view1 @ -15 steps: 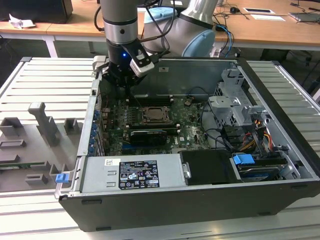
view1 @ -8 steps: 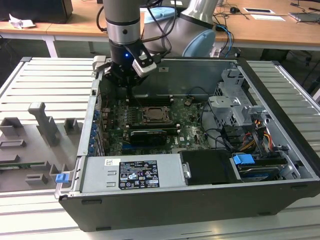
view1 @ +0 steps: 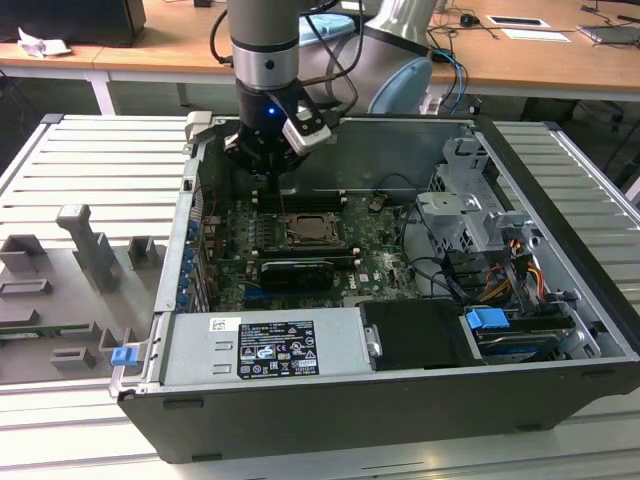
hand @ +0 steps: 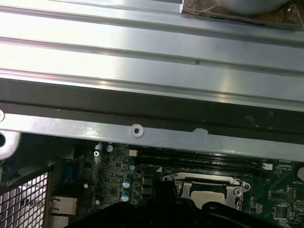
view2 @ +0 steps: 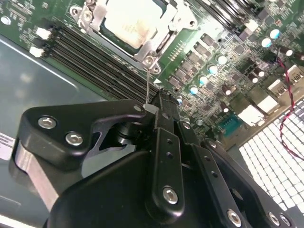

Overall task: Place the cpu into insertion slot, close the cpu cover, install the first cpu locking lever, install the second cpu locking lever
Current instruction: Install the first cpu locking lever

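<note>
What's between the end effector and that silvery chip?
In the second wrist view: black memory slots and a thin metal lever reaching the end effector from beside the cpu.

open air above the cpu cover (view1: 310, 232), case wall (view1: 390, 150) just beyond, drive cage (view1: 465, 212) toward the exterior view's right

Your exterior view: insertion slot (view1: 303, 232) mid-case, gripper (view1: 277, 188) at its 12 o'clock, power supply (view1: 265, 345) at 6, drive cage (view1: 465, 215) at 3. cpu (view2: 127, 23) in slot under cpu cover (view2: 183, 19); locking lever (view2: 148, 83) from cover corner to gripper; memory slots (view2: 90, 57) alongside.
</note>
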Action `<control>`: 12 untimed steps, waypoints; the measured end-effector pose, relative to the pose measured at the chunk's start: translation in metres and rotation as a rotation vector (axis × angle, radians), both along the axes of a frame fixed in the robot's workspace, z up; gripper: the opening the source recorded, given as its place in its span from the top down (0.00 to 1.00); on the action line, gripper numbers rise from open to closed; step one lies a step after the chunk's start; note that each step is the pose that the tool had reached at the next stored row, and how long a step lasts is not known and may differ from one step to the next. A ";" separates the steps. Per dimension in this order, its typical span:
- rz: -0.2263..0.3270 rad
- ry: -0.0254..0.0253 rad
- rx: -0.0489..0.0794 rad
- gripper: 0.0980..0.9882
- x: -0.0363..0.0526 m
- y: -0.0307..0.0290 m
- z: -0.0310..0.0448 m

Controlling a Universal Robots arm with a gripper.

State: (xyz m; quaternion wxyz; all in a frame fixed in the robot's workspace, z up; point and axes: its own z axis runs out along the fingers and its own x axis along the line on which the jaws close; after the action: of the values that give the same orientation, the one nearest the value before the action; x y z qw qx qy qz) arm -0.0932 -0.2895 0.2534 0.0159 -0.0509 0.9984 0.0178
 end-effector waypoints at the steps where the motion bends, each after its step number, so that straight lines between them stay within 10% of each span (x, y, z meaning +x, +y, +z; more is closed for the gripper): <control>1: 0.000 0.0000 0.000 0.99 0.0016 0.0000 0.0000; 12: -0.001 0.0000 0.000 0.99 0.0276 0.0000 -0.0001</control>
State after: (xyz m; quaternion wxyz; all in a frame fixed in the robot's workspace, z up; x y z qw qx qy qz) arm -0.0656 -0.2895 0.2533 0.0159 -0.0504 0.9984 0.0177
